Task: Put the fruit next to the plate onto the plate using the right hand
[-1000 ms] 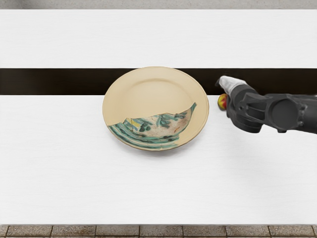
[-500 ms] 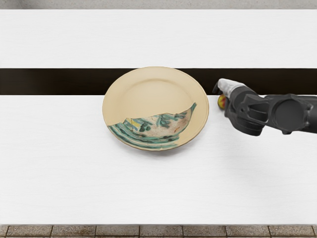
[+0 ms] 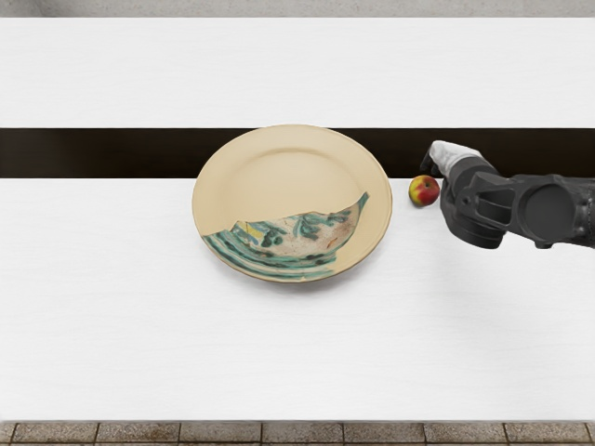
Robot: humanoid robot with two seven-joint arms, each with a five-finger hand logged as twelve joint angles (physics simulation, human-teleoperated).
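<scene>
The small red and yellow fruit [image 3: 424,190] sits on the table [image 3: 139,325] just right of the plate [image 3: 279,167], not on it yet. The right hand [image 3: 454,160] is close beside the fruit, on the side away from the plate — I cannot tell if it is open or closed. The fruit is round, so a bump could roll it away from the plate — or off the table.

Simulated dining-style setting, flat rendered look. Plain white tabletop [image 3: 279,353] carrying round cream ceramic plate [image 3: 279,172] with green painted scene, small red-yellow fruit [image 3: 424,190] just beside it. Grey-brown stone paving [image 3: 297,433] along bottom edge; dark band [image 3: 93,153] across upper frame.
</scene>
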